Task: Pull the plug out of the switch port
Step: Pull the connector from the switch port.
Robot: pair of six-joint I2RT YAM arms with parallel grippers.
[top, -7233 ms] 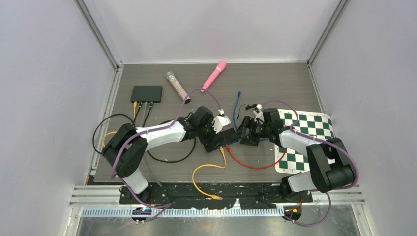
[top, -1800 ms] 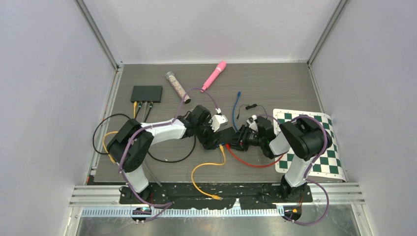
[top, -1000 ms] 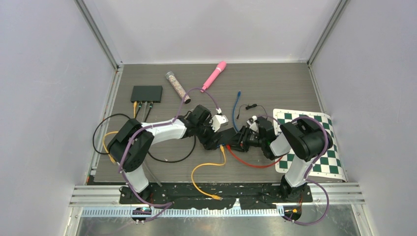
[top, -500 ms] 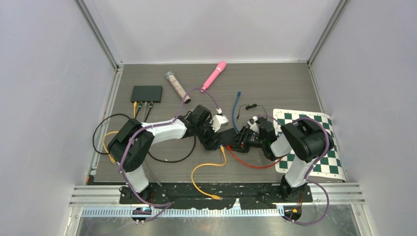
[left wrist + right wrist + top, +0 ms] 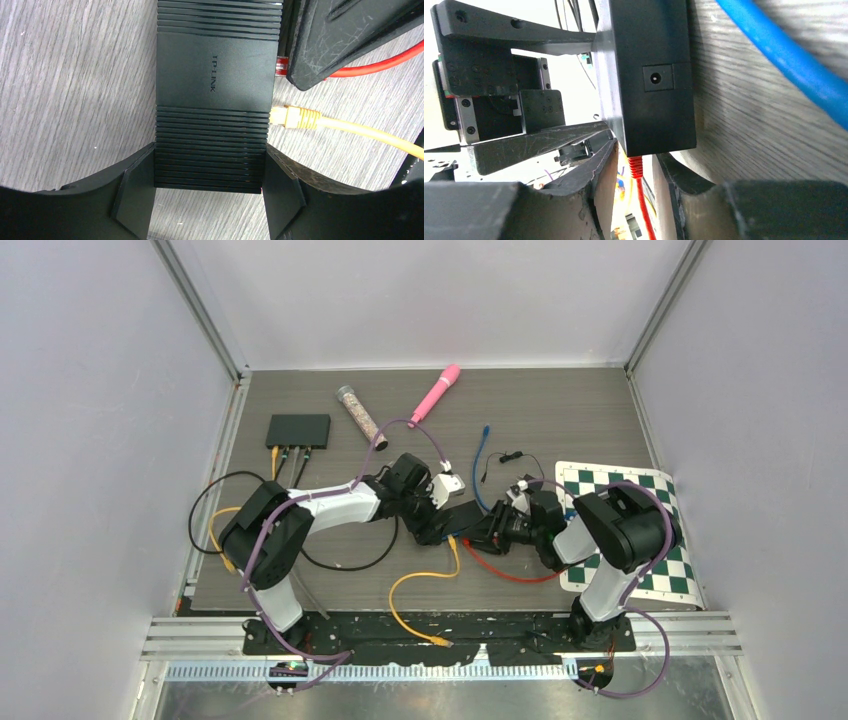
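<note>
A black TP-Link switch (image 5: 215, 100) lies flat on the table, and my left gripper (image 5: 209, 165) is shut on its two long sides. From its port side, a red plug (image 5: 636, 166) and a yellow plug (image 5: 295, 117) stick out, both seated in ports. My right gripper (image 5: 639, 170) straddles the red plug with its fingers apart and a gap on each side, so it is open. In the top view the switch (image 5: 457, 517) sits mid-table between the left gripper (image 5: 441, 524) and the right gripper (image 5: 488, 533). One right finger (image 5: 340, 40) hides most of the red plug.
The red cable (image 5: 510, 576) and yellow cable (image 5: 415, 585) loop toward the near edge. A blue cable (image 5: 482, 465) runs behind the grippers. A second black switch (image 5: 298, 429), a clear tube (image 5: 360, 415) and a pink wand (image 5: 436, 393) lie farther back. A checkered mat (image 5: 645, 530) lies to the right.
My right gripper's jaws have drawn closer around the red plug, and its wrist has shifted slightly right. The left gripper and the switch have stayed still.
</note>
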